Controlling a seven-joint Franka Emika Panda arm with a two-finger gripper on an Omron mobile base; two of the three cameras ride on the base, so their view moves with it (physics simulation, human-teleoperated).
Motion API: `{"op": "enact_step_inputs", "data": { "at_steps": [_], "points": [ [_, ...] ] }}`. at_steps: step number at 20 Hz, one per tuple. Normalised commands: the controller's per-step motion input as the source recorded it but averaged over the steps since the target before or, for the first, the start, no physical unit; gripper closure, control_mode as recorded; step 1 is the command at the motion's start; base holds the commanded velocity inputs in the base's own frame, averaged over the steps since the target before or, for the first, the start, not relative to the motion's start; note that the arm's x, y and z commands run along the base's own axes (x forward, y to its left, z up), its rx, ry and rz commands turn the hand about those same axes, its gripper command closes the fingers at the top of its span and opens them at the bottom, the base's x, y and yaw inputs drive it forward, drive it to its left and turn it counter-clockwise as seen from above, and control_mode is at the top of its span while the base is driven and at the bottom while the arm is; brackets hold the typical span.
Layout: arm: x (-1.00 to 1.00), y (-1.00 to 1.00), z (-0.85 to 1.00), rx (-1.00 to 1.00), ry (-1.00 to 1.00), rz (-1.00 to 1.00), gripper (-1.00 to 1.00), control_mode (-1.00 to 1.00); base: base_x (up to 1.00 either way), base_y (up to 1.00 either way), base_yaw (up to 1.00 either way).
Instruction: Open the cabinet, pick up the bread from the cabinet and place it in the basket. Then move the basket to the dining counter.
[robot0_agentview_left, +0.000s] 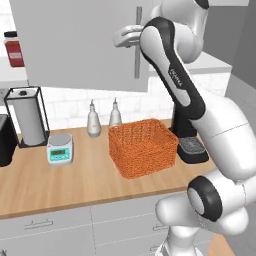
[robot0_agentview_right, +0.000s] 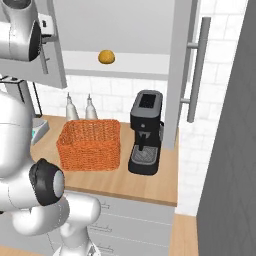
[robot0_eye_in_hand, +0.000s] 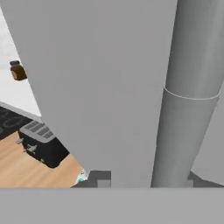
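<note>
Doors of the big light grey wall cabinet (robot0_agentview_right: 115, 30) stand open, so I can reach the small round golden-brown bread (robot0_agentview_right: 106, 56); my gripper (robot0_agentview_left: 131, 36) sits at the long metal bar handle (robot0_eye_in_hand: 186, 96), jaws maybe loosening, I cannot tell.

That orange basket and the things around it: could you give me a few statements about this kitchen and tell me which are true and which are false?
1. The basket has the bread in it. False: the bread lies on the shelf inside the cabinet, and the basket looks empty.
2. Both cabinet doors stand open. True.
3. The basket sits on the wood worktop. True.
4. The coffee machine stands left of the basket in the right base view. False: it stands to the basket's right.
5. The hand is up at the bar handle of the left cabinet door. True.
</note>
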Motion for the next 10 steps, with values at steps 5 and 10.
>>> {"op": "enact_step_inputs", "data": {
  "at_steps": [5,10],
  "points": [
    [-1.00,1.00,-0.12,0.00,-0.02,0.12,1.00,-1.00,0.00,0.00,0.00],
    [-1.00,1.00,-0.08,0.00,-0.01,0.11,1.00,-1.00,0.00,0.00,0.00]
  ]
}}
